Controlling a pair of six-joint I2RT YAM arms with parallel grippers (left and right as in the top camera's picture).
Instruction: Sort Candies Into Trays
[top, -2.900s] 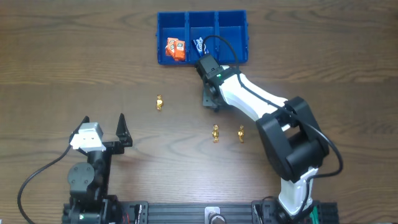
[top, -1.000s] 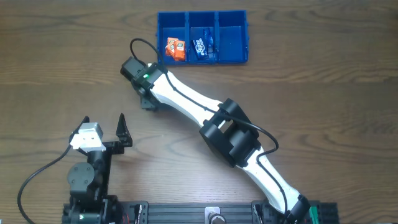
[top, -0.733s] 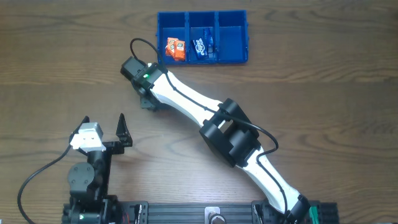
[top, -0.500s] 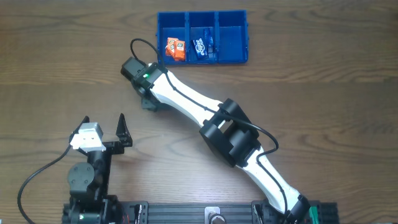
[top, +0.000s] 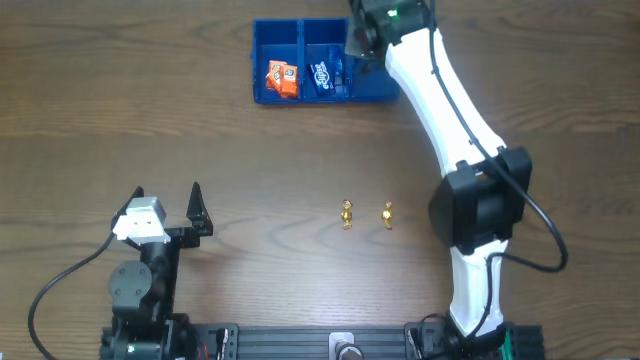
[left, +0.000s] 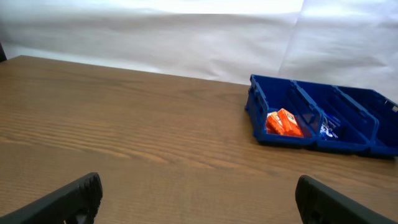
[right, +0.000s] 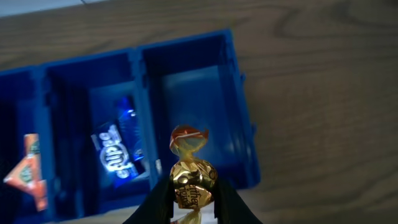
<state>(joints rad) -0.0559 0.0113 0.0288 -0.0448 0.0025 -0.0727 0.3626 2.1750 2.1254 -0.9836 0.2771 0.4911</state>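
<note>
My right gripper (right: 193, 198) is clamped on a gold candy (right: 193, 177), up over the empty end part of the blue tray (right: 247, 149). This is the drop step. Next I should line up above that part, then let go. Two more gold candies (top: 347, 214) wait on the table (top: 120, 100). My left gripper (left: 199, 202) stays still well above it, fingers apart.

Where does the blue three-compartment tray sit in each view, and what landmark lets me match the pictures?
Top view: blue tray at the top edge, near the middle.
Left wrist view: the tray is far off across the table.
Right wrist view: the tray is close, behind the gripped gold candy.
Shared landmark: orange candies in one end compartment.
</note>
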